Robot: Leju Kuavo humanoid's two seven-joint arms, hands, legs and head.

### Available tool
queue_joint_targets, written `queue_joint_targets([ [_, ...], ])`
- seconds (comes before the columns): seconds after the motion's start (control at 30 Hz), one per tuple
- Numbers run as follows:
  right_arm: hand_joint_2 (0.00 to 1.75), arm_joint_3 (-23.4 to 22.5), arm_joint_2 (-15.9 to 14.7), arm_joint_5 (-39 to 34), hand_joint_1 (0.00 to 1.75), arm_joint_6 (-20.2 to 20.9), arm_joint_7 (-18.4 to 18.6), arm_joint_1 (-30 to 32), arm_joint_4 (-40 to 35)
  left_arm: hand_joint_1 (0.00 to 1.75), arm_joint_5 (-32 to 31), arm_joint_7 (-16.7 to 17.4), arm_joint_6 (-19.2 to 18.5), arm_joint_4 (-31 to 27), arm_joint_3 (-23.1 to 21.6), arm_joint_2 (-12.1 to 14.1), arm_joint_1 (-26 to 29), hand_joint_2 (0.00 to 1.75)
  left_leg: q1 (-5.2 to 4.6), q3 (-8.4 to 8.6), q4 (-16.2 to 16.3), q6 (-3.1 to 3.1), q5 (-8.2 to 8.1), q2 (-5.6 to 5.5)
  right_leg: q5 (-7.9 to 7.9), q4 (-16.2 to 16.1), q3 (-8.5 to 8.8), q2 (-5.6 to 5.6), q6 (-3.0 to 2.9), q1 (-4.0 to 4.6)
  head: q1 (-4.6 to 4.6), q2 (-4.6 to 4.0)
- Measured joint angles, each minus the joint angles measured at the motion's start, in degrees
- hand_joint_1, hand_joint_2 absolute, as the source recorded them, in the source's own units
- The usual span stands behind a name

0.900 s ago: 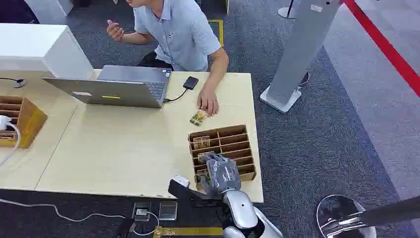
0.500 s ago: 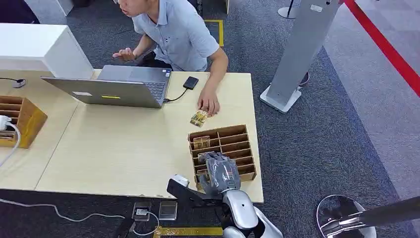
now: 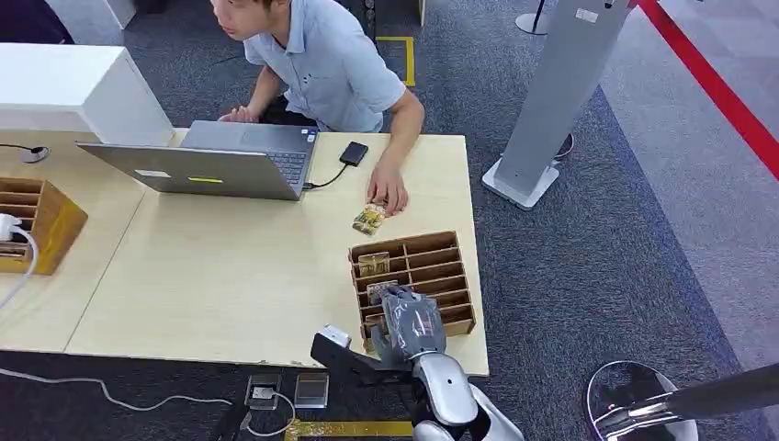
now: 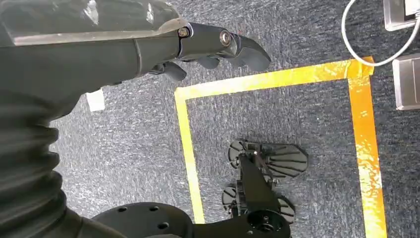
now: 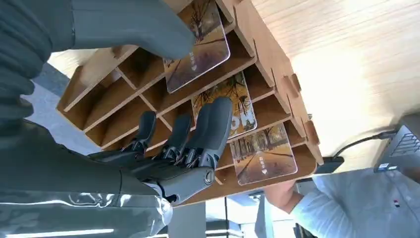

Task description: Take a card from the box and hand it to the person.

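Observation:
The brown wooden box [image 3: 447, 268] with slotted compartments stands at the table's near right corner. Several cards with autumn tree pictures lean in its slots [image 3: 372, 265] [image 5: 262, 154]. My right hand [image 3: 411, 322] [image 5: 163, 148] reaches into the near part of the box. Its dark fingers [image 5: 213, 124] lie on the middle card [image 5: 238, 94], and the thick thumb [image 5: 124, 25] lies over another card [image 5: 200, 47]; I cannot see a firm grip on either. The person [image 3: 331, 64] sits across the table with one hand [image 3: 388, 193] flat beside a loose card [image 3: 368, 219]. My left hand [image 4: 148, 44] hangs over the floor, holding nothing.
An open grey laptop [image 3: 216, 163] with a cable and a black phone [image 3: 353, 152] lies at the table's far side. Another wooden box [image 3: 37, 220] stands at the left edge. A grey pillar [image 3: 551, 101] stands right of the table. Yellow tape [image 4: 277, 79] marks the carpet.
The person's raised hand has come down to the laptop. My right hand has drawn back slightly.

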Motion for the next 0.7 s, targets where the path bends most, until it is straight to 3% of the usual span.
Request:
queue_joint_targets([
  [0.7,1.75,0.1,0.0,0.1,0.87,0.0,0.4,0.4,1.2,0.0,-0.3,0.0,0.0,0.0,0.0,0.0,0.0,1.75,0.0,0.0,0.0,0.0,0.0,0.0,0.0,0.0,-0.01,0.0,0.0,0.0,0.0,0.0],
])
